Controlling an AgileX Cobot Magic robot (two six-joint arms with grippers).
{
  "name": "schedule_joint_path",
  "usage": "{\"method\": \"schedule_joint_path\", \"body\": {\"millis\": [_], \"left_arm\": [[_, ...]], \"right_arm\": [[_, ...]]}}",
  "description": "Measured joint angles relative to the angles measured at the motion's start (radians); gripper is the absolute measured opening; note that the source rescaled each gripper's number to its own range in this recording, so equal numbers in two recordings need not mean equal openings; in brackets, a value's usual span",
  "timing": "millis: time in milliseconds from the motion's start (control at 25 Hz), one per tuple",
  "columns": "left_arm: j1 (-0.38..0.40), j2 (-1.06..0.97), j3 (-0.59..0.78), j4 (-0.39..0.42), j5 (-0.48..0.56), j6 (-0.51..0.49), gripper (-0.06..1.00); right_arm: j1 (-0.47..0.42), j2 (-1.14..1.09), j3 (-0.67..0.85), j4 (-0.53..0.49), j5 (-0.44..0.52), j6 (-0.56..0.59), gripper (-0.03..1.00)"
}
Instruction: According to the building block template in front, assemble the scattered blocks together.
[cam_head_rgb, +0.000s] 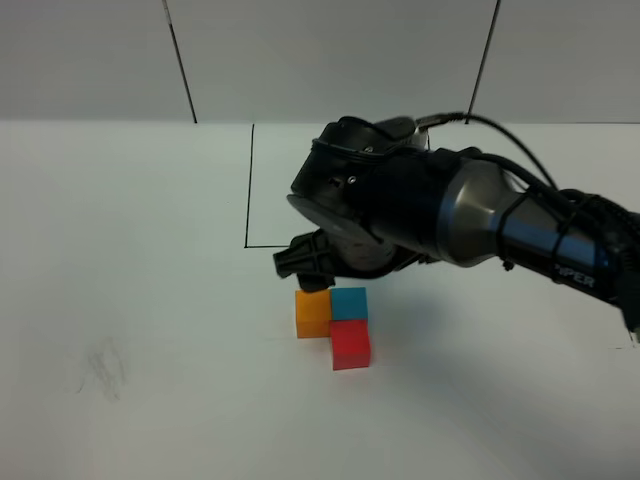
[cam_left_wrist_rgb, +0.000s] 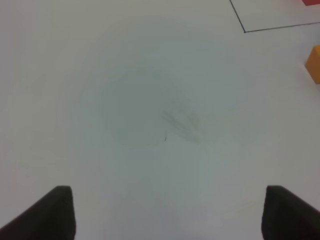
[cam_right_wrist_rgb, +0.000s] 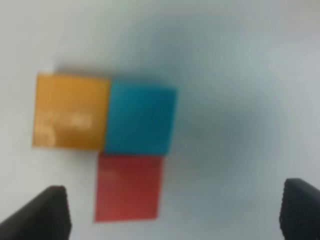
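Orange cube (cam_right_wrist_rgb: 71, 111), blue cube (cam_right_wrist_rgb: 140, 120) and red cube (cam_right_wrist_rgb: 129, 187) touch, forming an L.

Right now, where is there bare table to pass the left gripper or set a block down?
Bare table runs left of the black frame line and the orange cube, save a faint smudge. It is crowded where the right gripper hangs over the joined orange, blue cube and red cube.

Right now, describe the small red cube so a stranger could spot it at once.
Start at the big black robot arm over the white table; just below its gripper sits an L of three touching cubes. The small red cube is the nearest one, tucked under the light blue cube, with the orange cube beside that; it alone of the three is red.
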Motion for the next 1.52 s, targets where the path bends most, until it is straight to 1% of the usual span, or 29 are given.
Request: {"method": "schedule_joint_path", "body": {"millis": [80, 160, 280, 400, 600, 720, 840, 960, 1080, 1120, 1200, 1320, 1520], "left_arm": [[0.000, 0.000, 0.000, 0.000, 0.000, 0.000, 0.66], [0.000, 0.000, 0.000, 0.000, 0.000, 0.000, 0.66], [0.000, 0.000, 0.000, 0.000, 0.000, 0.000, 0.66], [0.000, 0.000, 0.000, 0.000, 0.000, 0.000, 0.66], [0.000, 0.000, 0.000, 0.000, 0.000, 0.000, 0.66], [0.000, 0.000, 0.000, 0.000, 0.000, 0.000, 0.66], [0.000, 0.000, 0.000, 0.000, 0.000, 0.000, 0.66], [0.000, 0.000, 0.000, 0.000, 0.000, 0.000, 0.66], [0.000, 0.000, 0.000, 0.000, 0.000, 0.000, 0.66], [0.000, 0.000, 0.000, 0.000, 0.000, 0.000, 0.66], [0.000, 0.000, 0.000, 0.000, 0.000, 0.000, 0.66], [0.000, 0.000, 0.000, 0.000, 0.000, 0.000, 0.66], [0.000, 0.000, 0.000, 0.000, 0.000, 0.000, 0.66]], "right_arm": [[-0.028, -0.035, 0.000, -0.090, -0.015, 0.001, 0.73], [-0.076, -0.069, 0.000, -0.168, -0.050, -0.022, 0.73], [-0.203, -0.130, 0.000, -0.205, -0.127, -0.114, 0.73], [-0.345, -0.200, 0.000, -0.197, -0.179, -0.260, 0.73], [-0.554, -0.352, 0.001, -0.143, -0.195, -0.538, 0.73], [-0.658, -0.463, 0.001, -0.093, -0.156, -0.663, 0.73], [-0.744, -0.592, 0.001, -0.075, -0.071, -0.745, 0.73], [-0.776, -0.735, 0.001, -0.074, 0.020, -0.795, 0.73], [-0.777, -0.861, 0.005, -0.075, 0.103, -0.812, 0.73], [-0.777, -0.899, 0.012, -0.075, 0.115, -0.820, 0.73], [-0.777, -0.997, 0.051, -0.076, 0.122, -0.836, 0.73], [-0.770, -1.154, 0.160, -0.070, 0.114, -0.843, 0.73], [-0.698, -1.443, 0.396, -0.038, 0.086, -0.843, 0.73]]}}
